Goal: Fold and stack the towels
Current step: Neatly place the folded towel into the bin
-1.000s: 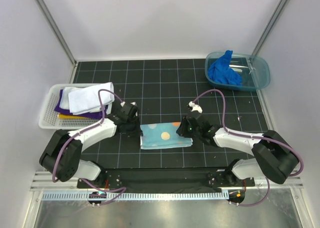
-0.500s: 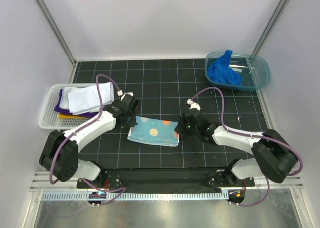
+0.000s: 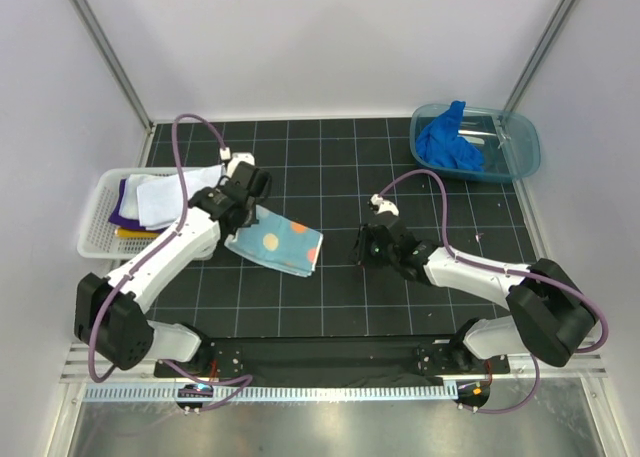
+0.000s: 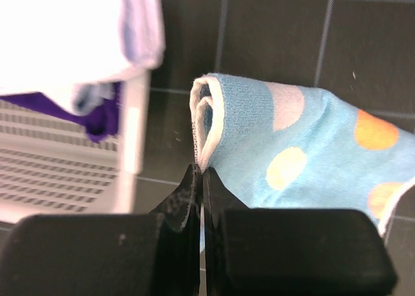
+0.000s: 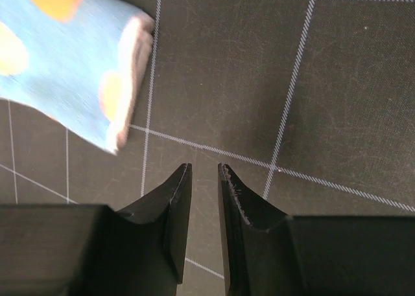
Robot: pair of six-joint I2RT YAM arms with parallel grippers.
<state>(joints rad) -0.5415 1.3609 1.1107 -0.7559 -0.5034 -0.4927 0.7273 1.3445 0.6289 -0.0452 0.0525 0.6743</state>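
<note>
As we compare with a second ago, top view: left gripper [image 3: 238,215] has hauled the folded light-blue, orange-spotted cloth towel [image 3: 276,241] left-centre, beside the white mesh basket [image 3: 95,245]; stacking next. Left wrist: jaws clamped on its edge. Right wrist: right gripper [image 5: 204,170] barely parted, empty.

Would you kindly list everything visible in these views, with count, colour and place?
spotted towel: 1, light blue with orange and yellow spots, folded, held up by the left gripper beside the basket
pale towels: count unclear, white to pale blue, top of the basket stack
purple towel: 1, purple, under those
yellow towel: 1, yellow, lowest visible
blue towel: 1, bright blue, crumpled in the tub
basket: 1, white mesh, left
tub: 1, translucent teal, far right
mat: 1, black, gridded
left gripper: shut on the spotted towel's edge
right gripper: slightly open, empty, over bare mat
</note>
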